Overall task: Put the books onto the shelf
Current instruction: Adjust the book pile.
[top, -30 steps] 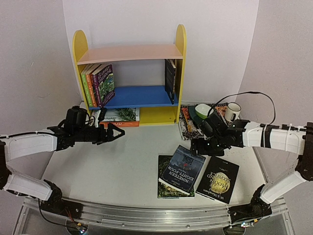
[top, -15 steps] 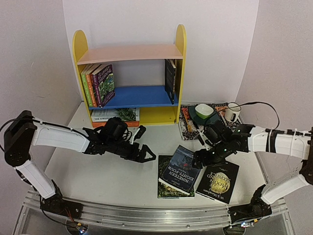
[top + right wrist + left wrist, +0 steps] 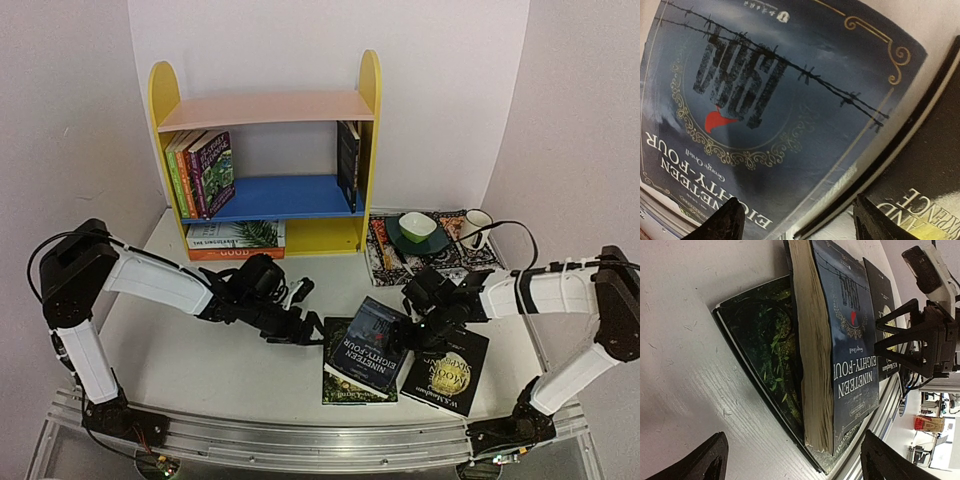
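At the front of the table [image 3: 200, 350], the left gripper [image 3: 306, 312] is hovering just left of two stacked books, jaws wide apart and touching neither. The top book [image 3: 372, 345], reading "Nineteen Eighty-Four", "1984" and "George Orwell", is lying askew on a green book [image 3: 338, 385]. Over its right edge the right gripper [image 3: 408, 335] is hanging, jaws spread, holding nothing. A black book [image 3: 447, 372] alongside is showing "Moon and Sixpence". Behind, the shelf [image 3: 265, 108] is holding upright books [image 3: 200, 170].

Bright, even light; soft shadows; overhead edges bowed; sheen on book [image 3: 790, 165].
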